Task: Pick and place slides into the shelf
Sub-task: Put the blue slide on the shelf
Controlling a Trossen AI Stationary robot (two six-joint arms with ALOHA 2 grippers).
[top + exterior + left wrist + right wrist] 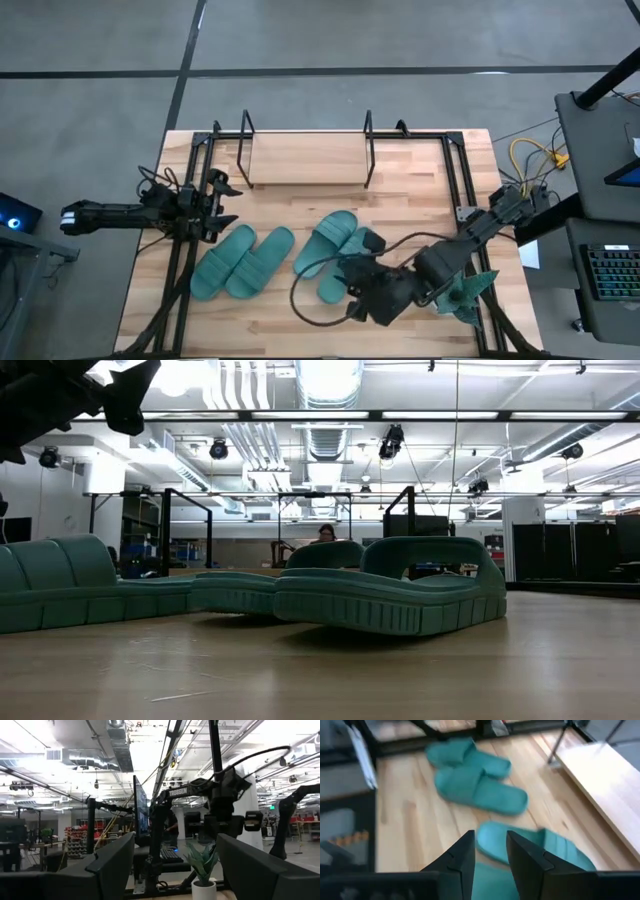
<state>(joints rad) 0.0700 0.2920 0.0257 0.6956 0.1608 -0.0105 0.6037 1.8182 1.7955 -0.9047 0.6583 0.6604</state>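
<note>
Four teal slides lie sole-down on the wooden table. One pair (pixel 238 263) is on the left; in the right wrist view it shows farther off (pixel 477 787). The other pair (pixel 330 248) is in the middle. My right gripper (pixel 352 276) (pixel 490 854) hangs open well above the nearer slide of the middle pair (pixel 492 885), with the other slide (pixel 540 847) showing past its fingers. I see no touch. My left gripper (pixel 224 200) (pixel 175 865) is open and level, beyond the left pair's far end. The shelf (pixel 305 160) stands at the far edge, its board bare.
A teal spiky plant ornament (pixel 466 290) (pixel 202 866) stands near the table's right edge, close beside my right arm. Black frame rails (pixel 182 250) run along both sides of the table. A black cable (pixel 320 310) loops in the air near the right gripper.
</note>
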